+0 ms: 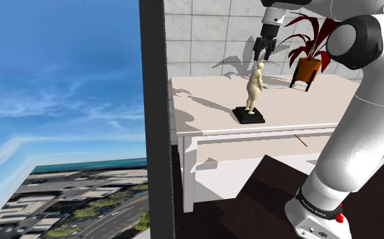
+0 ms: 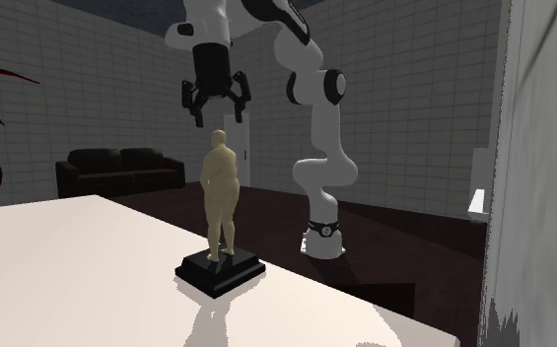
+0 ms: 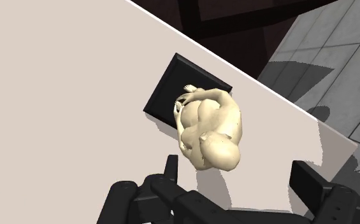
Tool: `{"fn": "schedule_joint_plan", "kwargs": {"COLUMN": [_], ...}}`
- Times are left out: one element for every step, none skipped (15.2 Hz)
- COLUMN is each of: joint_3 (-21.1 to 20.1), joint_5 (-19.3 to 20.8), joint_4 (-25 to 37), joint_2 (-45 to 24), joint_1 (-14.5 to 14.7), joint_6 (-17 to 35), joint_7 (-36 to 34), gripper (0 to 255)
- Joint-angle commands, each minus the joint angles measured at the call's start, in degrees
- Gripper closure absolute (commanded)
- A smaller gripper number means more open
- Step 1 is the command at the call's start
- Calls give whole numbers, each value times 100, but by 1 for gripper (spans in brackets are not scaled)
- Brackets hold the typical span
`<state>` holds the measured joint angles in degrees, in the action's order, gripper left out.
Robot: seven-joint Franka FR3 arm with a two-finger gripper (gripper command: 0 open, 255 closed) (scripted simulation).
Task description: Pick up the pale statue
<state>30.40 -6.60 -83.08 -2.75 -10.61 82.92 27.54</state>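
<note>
A pale cream statue [image 1: 254, 87] of a standing figure rests upright on a black square base [image 1: 249, 116] near the front edge of the white table [image 1: 211, 112]. The black gripper [image 1: 263, 56] hangs open just above the statue's head, not touching it. From the second exterior view the statue [image 2: 221, 197] stands under the gripper [image 2: 215, 110], whose fingers are spread. In the wrist view the statue [image 3: 211, 130] is seen from above, its head between and ahead of the two fingers [image 3: 170, 169], with the base [image 3: 172, 86] beyond it.
A red-leaved plant in an orange pot [image 1: 308, 66] on a dark stand sits at the table's back corner. A dark wall post [image 1: 156, 122] rises beside the table at the shoulder view's left. A dark sofa [image 2: 118, 170] and the arm's stand lie beyond.
</note>
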Motion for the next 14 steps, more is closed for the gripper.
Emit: {"fn": "schedule_joint_plan", "kwargs": {"joint_3": [11,5,-1,-7,-12,-19,-20,-19,-23,-23,-22,-22,-22,-22], "joint_5": [-3,13,29,44,57,76,77,77,78,78,76,77,77,77], "joint_4": [-98,-212,-325,-435,-542,-706,-708,-707,-708,-709,-704,-704,-704,-704], "joint_2": [-14,17,48,77,103,141,142,141,144,145,141,141,142,142], "joint_1": [-13,-4,5,13,20,30,30,30,33,34,33,33,33,33], "joint_6": [110,198,285,371,456,589,589,589,587,589,586,586,586,586], "joint_7": [36,31,27,24,21,18,18,18,11,10,12,11,11,11], "gripper": [0,0,0,0,0,0,0,0,255,255,255,255,255,255]}}
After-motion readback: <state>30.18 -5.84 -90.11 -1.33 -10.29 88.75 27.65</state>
